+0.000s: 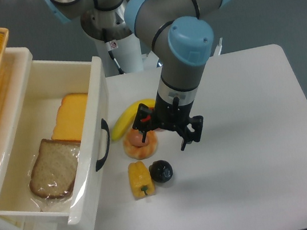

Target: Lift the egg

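Our gripper (167,137) hangs with jaws spread wide, 1 finger over the egg (140,143), which lies on the counter (249,135) at 9 o'clock of the jaws' midpoint, so we judge a small shift that way comes first.

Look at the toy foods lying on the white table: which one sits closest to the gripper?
The egg, the flat orange-rimmed disc with a pinkish dome: one finger of the gripper hangs right over it, while the banana, yellow pepper and black ball lie farther off.
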`<control>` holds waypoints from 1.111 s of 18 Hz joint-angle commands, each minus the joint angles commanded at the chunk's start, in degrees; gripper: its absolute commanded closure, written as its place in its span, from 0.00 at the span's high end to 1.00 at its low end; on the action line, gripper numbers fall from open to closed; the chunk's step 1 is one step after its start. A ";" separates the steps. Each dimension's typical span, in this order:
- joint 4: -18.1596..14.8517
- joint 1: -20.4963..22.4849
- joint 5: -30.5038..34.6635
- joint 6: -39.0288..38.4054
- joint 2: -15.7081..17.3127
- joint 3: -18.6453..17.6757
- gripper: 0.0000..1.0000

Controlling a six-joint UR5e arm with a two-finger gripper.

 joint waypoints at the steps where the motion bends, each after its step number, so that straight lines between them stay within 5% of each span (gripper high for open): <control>1: 0.09 -0.09 0.00 0.09 -0.09 0.00 1.00; 4: 0.00 -0.09 0.88 1.22 -0.35 0.00 1.00; 20: -0.44 -0.97 11.69 35.15 -1.67 -3.43 1.00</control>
